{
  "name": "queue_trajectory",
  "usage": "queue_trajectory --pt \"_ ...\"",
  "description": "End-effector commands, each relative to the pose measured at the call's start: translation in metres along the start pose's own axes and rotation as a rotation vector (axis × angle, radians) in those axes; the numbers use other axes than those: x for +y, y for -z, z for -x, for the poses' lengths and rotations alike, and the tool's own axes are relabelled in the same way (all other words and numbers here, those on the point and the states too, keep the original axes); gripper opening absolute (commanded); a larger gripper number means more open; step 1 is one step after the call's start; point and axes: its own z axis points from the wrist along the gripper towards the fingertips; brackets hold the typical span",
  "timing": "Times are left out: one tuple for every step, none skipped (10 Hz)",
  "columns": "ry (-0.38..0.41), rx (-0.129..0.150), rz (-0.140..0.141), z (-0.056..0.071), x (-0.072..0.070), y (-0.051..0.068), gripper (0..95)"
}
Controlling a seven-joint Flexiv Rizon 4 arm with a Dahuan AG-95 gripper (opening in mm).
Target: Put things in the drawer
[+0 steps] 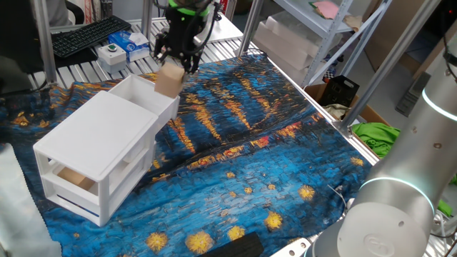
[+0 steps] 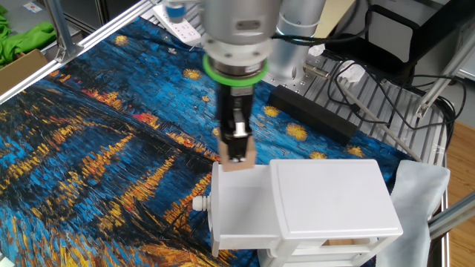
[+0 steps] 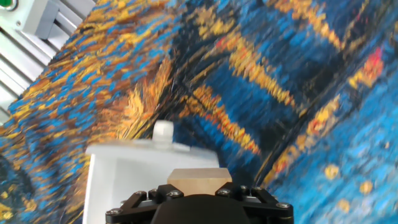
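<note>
My gripper [image 1: 173, 66] is shut on a pale tan block [image 1: 169, 80] and holds it just above the front edge of the pulled-out upper drawer [image 1: 139, 95] of the white cabinet [image 1: 100, 135]. In the other fixed view the block [image 2: 239, 161] hangs under the gripper [image 2: 237, 144] over the drawer [image 2: 237, 215]. In the hand view the block [image 3: 196, 179] sits above the drawer [image 3: 118, 180], near its front wall and white knob [image 3: 163, 130]. Another tan block [image 1: 71, 177] shows in the lower part of the cabinet.
The cabinet stands on a blue and yellow patterned cloth [image 1: 264, 135]. A keyboard [image 1: 89, 34] and a small box [image 1: 128, 44] lie behind it on the metal table. A black bar [image 2: 312, 115] lies at the cloth's edge.
</note>
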Motion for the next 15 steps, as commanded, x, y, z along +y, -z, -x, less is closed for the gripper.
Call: queue_trajectory --pt "-0.028 0.003 0.002 -0.0114 0.0040 -0.0023 0.0" --pt "-0.037 0.003 0.005 -0.0151 0.0050 -0.0039 0.0" --pt "-0.045 0.000 0.008 -0.0178 0.0057 -0.0065 0.0" --pt "-0.051 -0.003 0.013 -0.0184 0.0060 -0.0099 0.0" --pt "-0.056 0.012 0.023 -0.0175 0.0061 -0.0099 0.0" --pt "-0.060 0.010 0.027 -0.0176 0.0061 -0.0099 0.0" --pt "-0.058 0.007 0.028 -0.0178 0.0061 -0.0098 0.0" --pt "-0.057 0.003 0.025 -0.0178 0.0061 -0.0098 0.0" --pt "-0.054 0.002 0.024 -0.0178 0.0061 -0.0098 0.0" --pt "-0.052 0.002 0.027 -0.0177 0.0061 -0.0098 0.0" --pt "-0.064 -0.010 0.018 -0.0177 0.0061 -0.0098 0.0" --pt "-0.062 -0.022 0.005 -0.0177 0.0061 -0.0098 0.0" --pt "-0.058 -0.034 -0.014 -0.0177 0.0061 -0.0098 0.0" --pt "-0.041 -0.026 -0.023 -0.0177 0.0061 -0.0098 0.0" --pt "-0.014 -0.015 -0.021 -0.0177 0.0061 -0.0098 0.0"
